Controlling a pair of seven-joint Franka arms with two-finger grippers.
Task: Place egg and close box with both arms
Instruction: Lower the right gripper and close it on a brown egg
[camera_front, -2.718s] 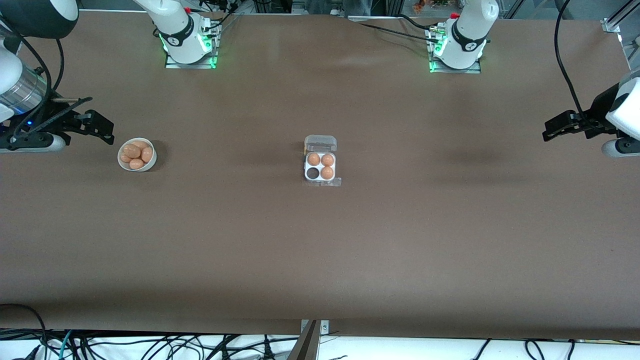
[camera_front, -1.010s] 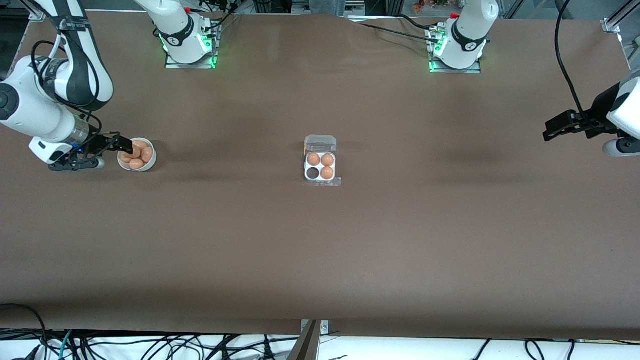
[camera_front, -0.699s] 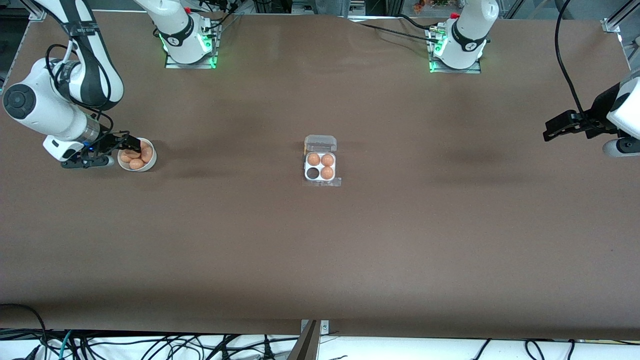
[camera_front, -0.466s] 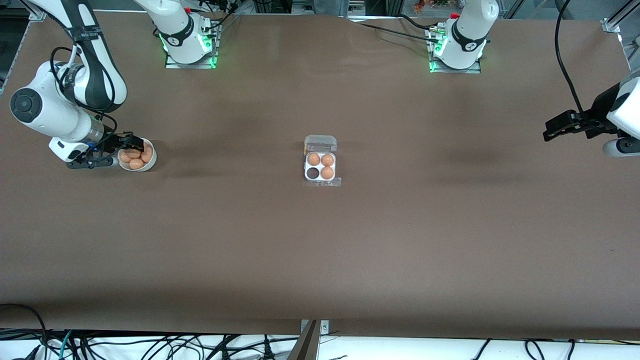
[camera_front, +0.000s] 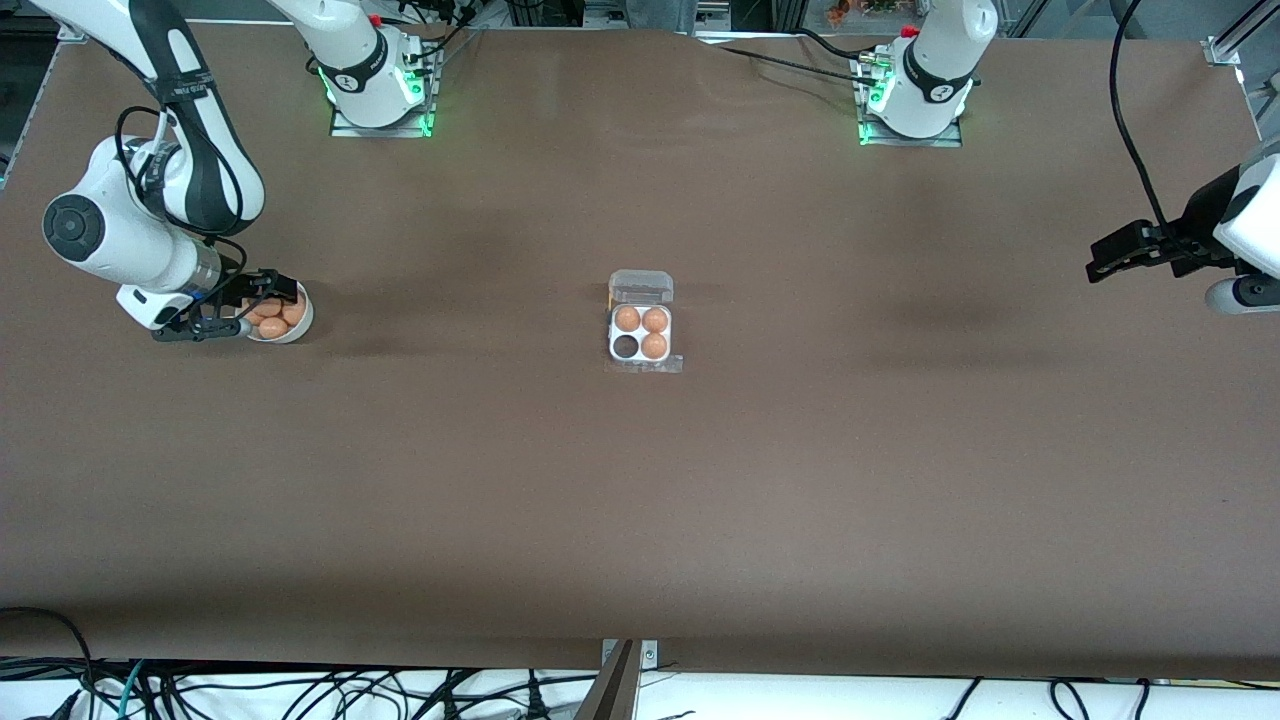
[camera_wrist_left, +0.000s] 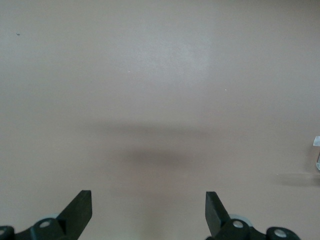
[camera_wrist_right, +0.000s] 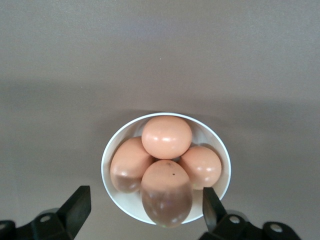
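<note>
Several tan-brown eggs lie in a round white bowl (camera_front: 298, 322) toward the right arm's end of the table. My right gripper (camera_front: 258, 303) hangs low over that bowl, open. In the right wrist view its fingers (camera_wrist_right: 80, 204) stand on either side of the closest egg (camera_wrist_right: 166, 197) without touching it. The box (camera_front: 640, 340) sits mid-table with its clear lid (camera_front: 641, 287) folded back; three cells hold eggs and one cell (camera_front: 626, 346) shows dark. My left gripper (camera_front: 1098, 262) waits open above the left arm's end of the table, with bare table under its fingers (camera_wrist_left: 82, 202).
The brown table surface (camera_front: 640, 500) stretches wide between the bowl and the box and on to the left arm's end. The bases (camera_front: 375, 75) of two other arms stand along the table's edge farthest from the front camera. Cables (camera_front: 300, 690) hang below the nearest edge.
My right arm has swung in and lowered its gripper over the bowl, so its fingers now flank an egg. The left arm, the box and the bowl have not moved.
</note>
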